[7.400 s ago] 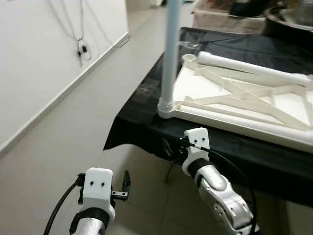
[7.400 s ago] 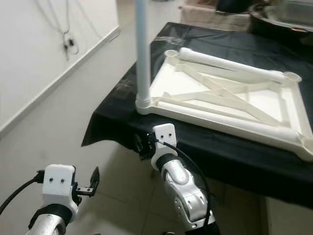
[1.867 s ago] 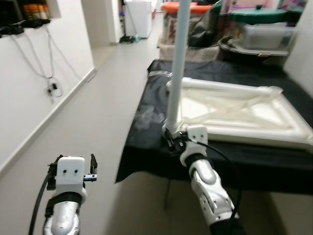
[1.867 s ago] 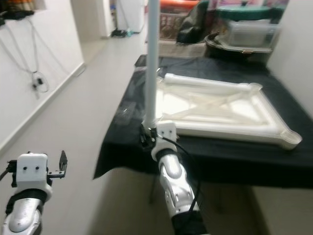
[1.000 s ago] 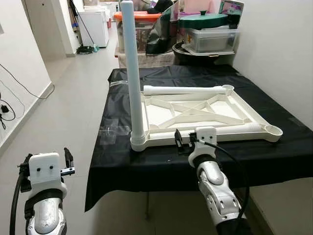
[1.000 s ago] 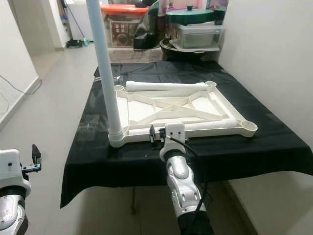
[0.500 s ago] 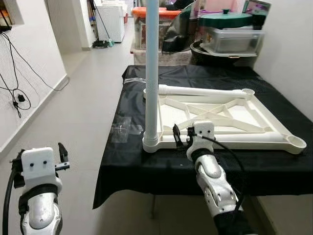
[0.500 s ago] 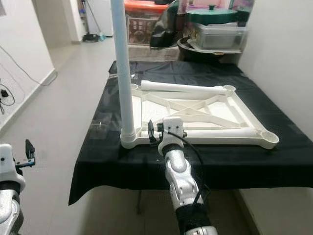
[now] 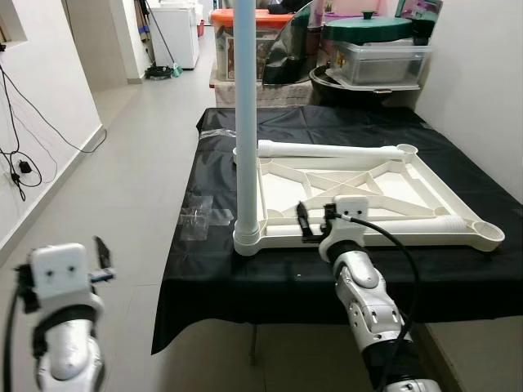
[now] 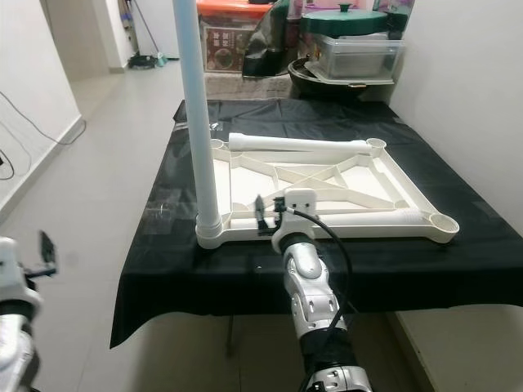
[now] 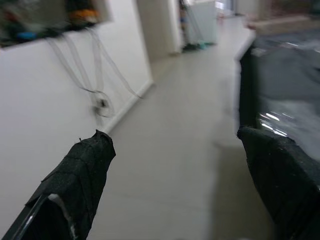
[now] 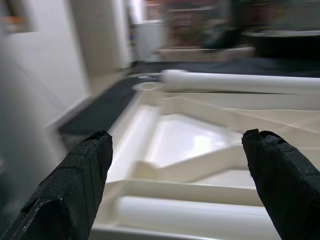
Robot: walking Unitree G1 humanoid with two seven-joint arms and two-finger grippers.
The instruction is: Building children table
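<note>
A white children's table frame (image 9: 368,192) lies upside down on a table under a black cloth (image 9: 270,278). One white leg (image 9: 246,122) stands upright in the frame's near left corner. A second leg (image 9: 327,150) lies along the far rail. The near right corner socket (image 9: 488,235) is open. My right gripper (image 9: 315,222) is raised at the frame's front rail (image 12: 200,215), open, its fingers (image 12: 75,190) spread wide with nothing between them. Low on the left, my left gripper (image 11: 175,185) hangs over the floor beside the table, open and holding nothing.
A clear plastic bag (image 9: 196,220) lies on the cloth left of the upright leg. Bins and lidded containers (image 9: 368,53) are stacked behind the table. A white wall (image 9: 482,90) runs along the right. Cables (image 9: 20,163) hang on the left wall beside open floor (image 9: 139,155).
The view has swung from the table's left corner round to its front side as I moved. My right gripper stays by the front rail, and both grippers remain open.
</note>
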